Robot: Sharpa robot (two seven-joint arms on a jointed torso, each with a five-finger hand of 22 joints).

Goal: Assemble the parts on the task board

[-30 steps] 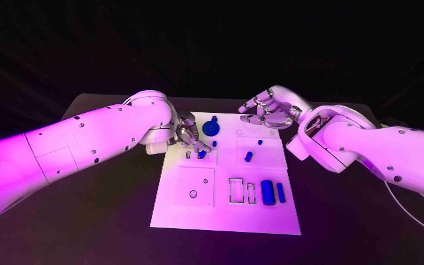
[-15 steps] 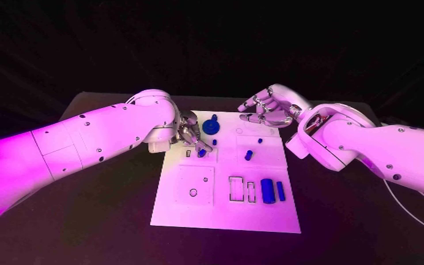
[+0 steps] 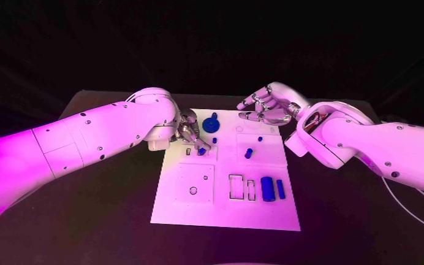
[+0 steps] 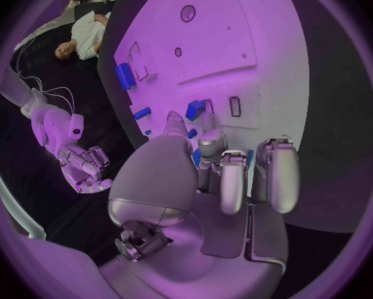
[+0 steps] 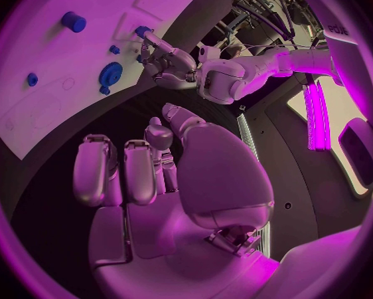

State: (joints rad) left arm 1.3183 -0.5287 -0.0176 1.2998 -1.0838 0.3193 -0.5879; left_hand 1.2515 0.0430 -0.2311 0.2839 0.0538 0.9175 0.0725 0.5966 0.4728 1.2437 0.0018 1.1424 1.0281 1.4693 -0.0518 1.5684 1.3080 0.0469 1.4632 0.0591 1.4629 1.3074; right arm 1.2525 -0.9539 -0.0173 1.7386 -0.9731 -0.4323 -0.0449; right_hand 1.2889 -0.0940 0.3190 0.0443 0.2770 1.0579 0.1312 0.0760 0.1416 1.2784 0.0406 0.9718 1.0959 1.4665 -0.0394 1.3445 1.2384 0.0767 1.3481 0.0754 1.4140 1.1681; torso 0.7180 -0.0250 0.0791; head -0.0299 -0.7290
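Looks like the left hand (image 3: 191,135) is mid-placement, pinching a small blue part (image 3: 201,152) down at a slot on the board's (image 3: 225,213) left side; next it needs to line up and press straight in; right hand (image 3: 268,110) hovers off the far edge, fingers curled on nothing; slot itself hidden under fingers, so seating is unclear.

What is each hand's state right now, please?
Left hand: fingers on a small blue part; whether it holds it cannot be told.
Right hand: open, holding nothing.
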